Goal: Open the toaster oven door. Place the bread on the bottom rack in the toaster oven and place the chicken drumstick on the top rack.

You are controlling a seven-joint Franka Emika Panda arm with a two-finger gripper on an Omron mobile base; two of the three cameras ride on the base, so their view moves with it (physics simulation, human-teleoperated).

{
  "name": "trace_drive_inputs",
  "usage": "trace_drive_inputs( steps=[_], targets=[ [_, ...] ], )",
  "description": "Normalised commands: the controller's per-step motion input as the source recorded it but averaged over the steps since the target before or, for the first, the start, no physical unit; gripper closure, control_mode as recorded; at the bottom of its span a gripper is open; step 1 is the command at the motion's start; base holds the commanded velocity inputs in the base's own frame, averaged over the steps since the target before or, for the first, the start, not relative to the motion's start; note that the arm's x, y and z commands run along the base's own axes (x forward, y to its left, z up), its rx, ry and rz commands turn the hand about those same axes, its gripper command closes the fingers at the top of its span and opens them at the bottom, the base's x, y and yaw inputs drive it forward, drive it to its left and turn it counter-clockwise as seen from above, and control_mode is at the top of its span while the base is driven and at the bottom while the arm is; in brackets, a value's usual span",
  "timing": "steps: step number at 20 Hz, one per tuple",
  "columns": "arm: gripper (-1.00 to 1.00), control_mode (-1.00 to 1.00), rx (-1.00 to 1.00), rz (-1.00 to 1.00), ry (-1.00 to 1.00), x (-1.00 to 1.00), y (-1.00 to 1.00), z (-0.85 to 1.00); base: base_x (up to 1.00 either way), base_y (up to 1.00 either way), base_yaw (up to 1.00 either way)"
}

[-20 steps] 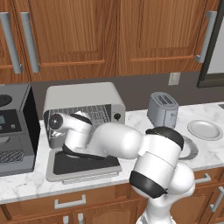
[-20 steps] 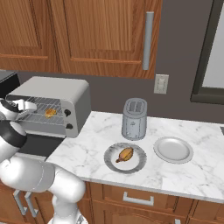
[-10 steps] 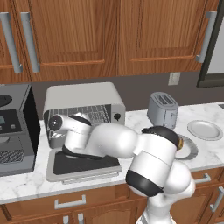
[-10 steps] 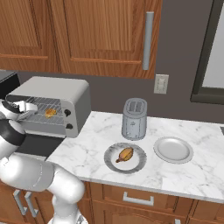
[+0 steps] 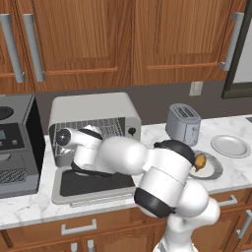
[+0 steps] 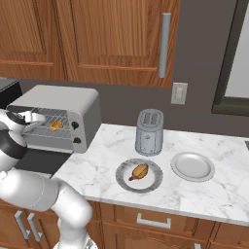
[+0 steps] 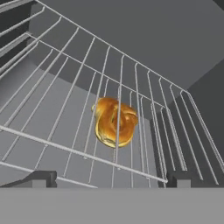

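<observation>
Against the earlier frames we see almost no change: the arm's elbow sits a touch differently in the left base view, while the oven (image 5: 93, 123), its door (image 5: 93, 184) and the food lie as they did. At the left of the counter (image 6: 233, 180) the oven stands with the door folded down flat in front of it, and the arm reaches into the opening. In the hand view the gripper (image 7: 109, 179) points into the cavity with its two dark tips spread wide and nothing between them; they touch nothing that we can make out. The bread (image 7: 114, 121) lies on a wire rack (image 7: 65, 127) inside, seen through the bars of a nearer rack (image 7: 144, 100); from the right base view it shows as a small golden spot (image 6: 56, 125) behind the oven's grid. Which rack is which we cannot tell for sure. Further right stands the toaster (image 6: 150, 132), and in front of it the drumstick (image 6: 139, 171) rests on a plate (image 6: 124, 181), well apart from the oven. A second plate (image 6: 193, 166) lies just beside it.
</observation>
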Motion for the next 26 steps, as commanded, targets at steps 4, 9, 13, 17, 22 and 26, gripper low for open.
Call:
trace_drive_inputs(
  steps=[4,9,13,17,22,26],
  targets=[
    [-1.0,-1.0,-0.06,0.0,0.0,0.21,0.0,-0.09,0.0,0.0,0.0],
    [-1.0,-1.0,0.0,0.0,0.01,0.28,0.0,-0.08,0.0,0.0,0.0],
    [-1.0,-1.0,0.0,0.0,0.0,0.25,0.05,-0.12,0.0,0.0,0.0],
    [-1.0,-1.0,0.0,0.0,0.0,0.2,0.1,-0.17,0.0,0.0,0.0],
    [-1.0,-1.0,0.0,0.0,0.0,0.21,0.01,0.0,0.0,0.0,0.0],
    [-1.0,-1.0,0.0,0.0,0.01,0.02,0.0,-0.09,0.0,0.0,0.0]
  ],
)
